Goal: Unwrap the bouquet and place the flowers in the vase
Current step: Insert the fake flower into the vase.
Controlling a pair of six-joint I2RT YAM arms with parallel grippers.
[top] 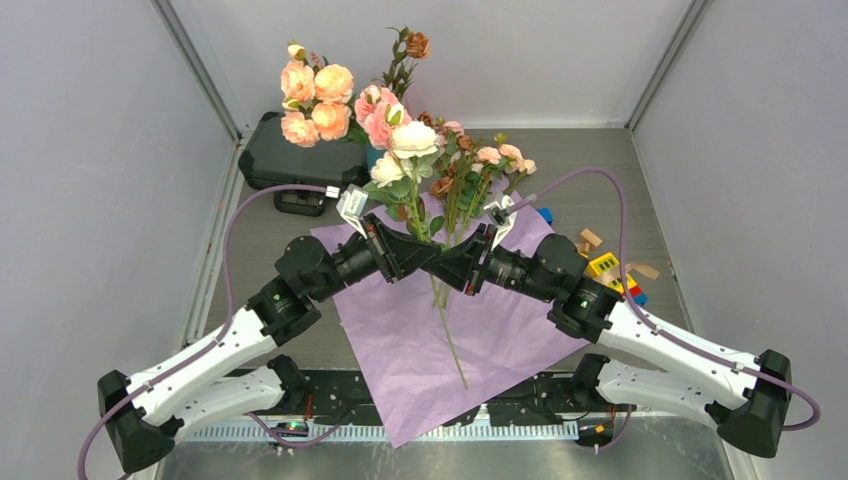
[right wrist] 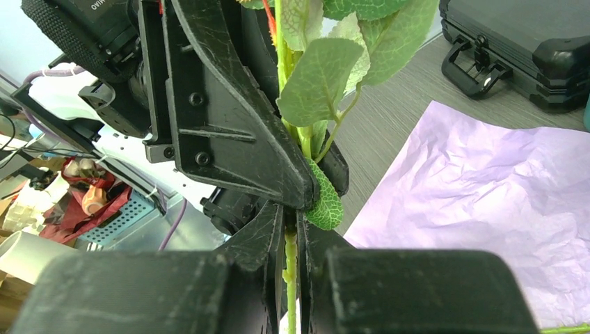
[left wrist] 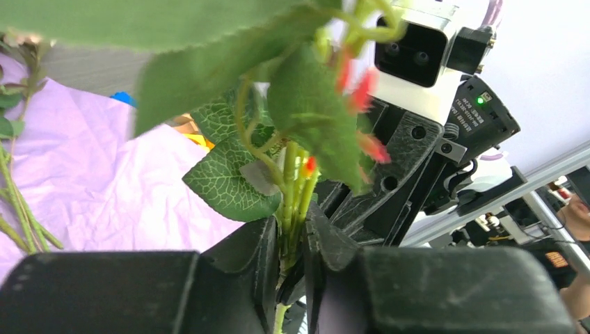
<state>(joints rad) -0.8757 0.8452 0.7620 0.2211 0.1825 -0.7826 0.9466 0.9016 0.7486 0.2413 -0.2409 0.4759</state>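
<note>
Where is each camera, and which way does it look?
Top: above and behind the arms, facing down at the table, flowers and purple paper; both arms show.
Left wrist: on the left arm, facing past the left fingers, shut on the flowers, at the right fingers.
Right wrist: on the right arm, facing past the right fingers at the left fingers and a black case.
Shared: both wrist views show flowers and purple paper.

The grey wood-grain surface [top: 600, 190] carries a crinkled lilac sheet of paper [top: 420, 350], spread flat across its middle with one corner reaching the near edge. A black case [top: 300, 158] sits at the back left. Small coloured and plain wooden blocks [top: 610, 268] lie scattered just beside the sheet's right edge. A few loose flower stems [left wrist: 17, 209] rest on the paper.
</note>
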